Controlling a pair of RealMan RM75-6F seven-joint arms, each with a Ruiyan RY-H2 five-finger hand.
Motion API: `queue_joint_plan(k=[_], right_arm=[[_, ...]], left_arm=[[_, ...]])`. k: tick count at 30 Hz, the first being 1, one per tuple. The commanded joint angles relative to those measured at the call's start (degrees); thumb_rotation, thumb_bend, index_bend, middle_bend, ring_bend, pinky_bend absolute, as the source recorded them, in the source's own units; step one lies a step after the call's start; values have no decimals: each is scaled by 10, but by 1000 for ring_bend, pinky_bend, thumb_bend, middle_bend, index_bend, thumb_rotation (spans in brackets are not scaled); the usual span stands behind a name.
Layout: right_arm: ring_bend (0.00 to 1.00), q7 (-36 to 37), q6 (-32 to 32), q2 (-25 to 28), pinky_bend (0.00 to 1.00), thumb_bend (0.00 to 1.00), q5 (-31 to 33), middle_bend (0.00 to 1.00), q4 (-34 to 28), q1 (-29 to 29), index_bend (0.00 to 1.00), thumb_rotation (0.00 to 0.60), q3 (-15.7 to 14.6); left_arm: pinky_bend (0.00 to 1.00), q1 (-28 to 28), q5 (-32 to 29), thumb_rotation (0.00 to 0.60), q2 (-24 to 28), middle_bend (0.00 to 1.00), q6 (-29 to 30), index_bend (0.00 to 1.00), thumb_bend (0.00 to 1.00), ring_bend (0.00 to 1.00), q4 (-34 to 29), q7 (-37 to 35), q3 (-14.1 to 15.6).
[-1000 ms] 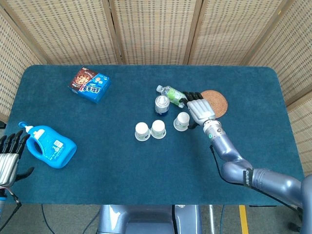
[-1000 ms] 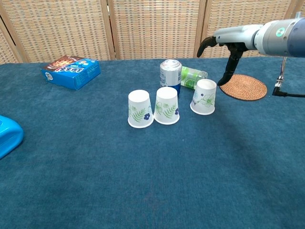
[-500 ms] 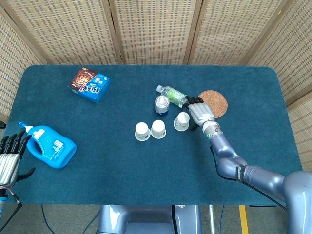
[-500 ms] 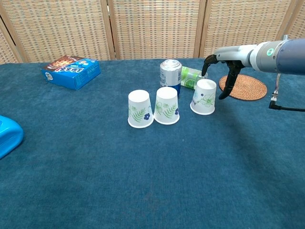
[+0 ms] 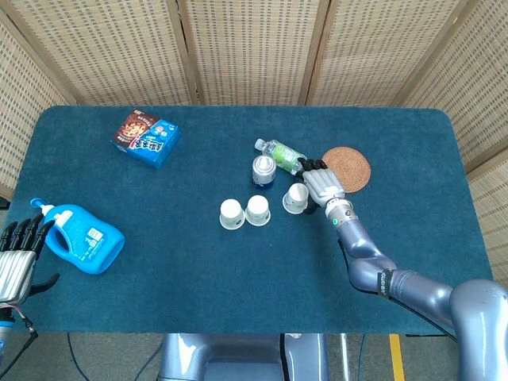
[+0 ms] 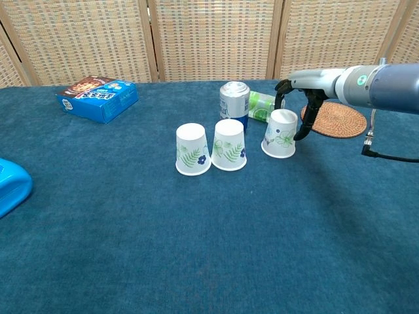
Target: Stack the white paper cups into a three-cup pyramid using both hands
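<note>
Three white paper cups with leaf prints stand upside down on the blue table. The left cup (image 5: 231, 213) (image 6: 193, 149) and the middle cup (image 5: 257, 209) (image 6: 229, 144) stand side by side, almost touching. The right cup (image 5: 296, 197) (image 6: 280, 133) stands apart, slightly tilted. My right hand (image 5: 321, 184) (image 6: 298, 98) hovers at that cup's right side, with its dark fingers (image 6: 305, 119) curved around the cup's top and flank. I cannot tell whether they touch it. My left hand (image 5: 17, 258) sits at the table's left front corner, fingers spread and empty.
A drinks can (image 5: 263, 169) (image 6: 234, 98) stands right behind the middle cup, with a green-labelled bottle (image 5: 279, 155) (image 6: 262, 104) lying beside it. A woven coaster (image 5: 349, 168) (image 6: 340, 119) lies behind my right hand. A biscuit box (image 5: 145, 136) is far left; a blue detergent bottle (image 5: 79, 238) lies by my left hand.
My right hand has come down to close around the right cup. None of the cups has moved. The left hand has drifted slightly lower.
</note>
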Motion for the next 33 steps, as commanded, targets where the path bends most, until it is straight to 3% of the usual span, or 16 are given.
queue_joint_plan(k=[1,11,24,33], right_arm=[[0,2,1,-10,118,183,-5,0,11,0,413,600,-1],[0,-1,44,17,148,209,-32,23,-30,-9,513,600,12],[0,-81,150,148,148,212,-11,22,-253,-28,510,600,35],[0,-141,198,176,148,212,18,22,-364,-13,510,600,46]], left_arm=[[0,0,1,600,0,0,0,67,220,0,0,-1,-1],[0,1,5,600,0,0,-3,67,219,0,0,-2,-2],[0,8,19,600,5,0,14,67,220,0,-10,9,-4],[0,14,34,600,12,0,28,67,219,0,-16,2,-5]])
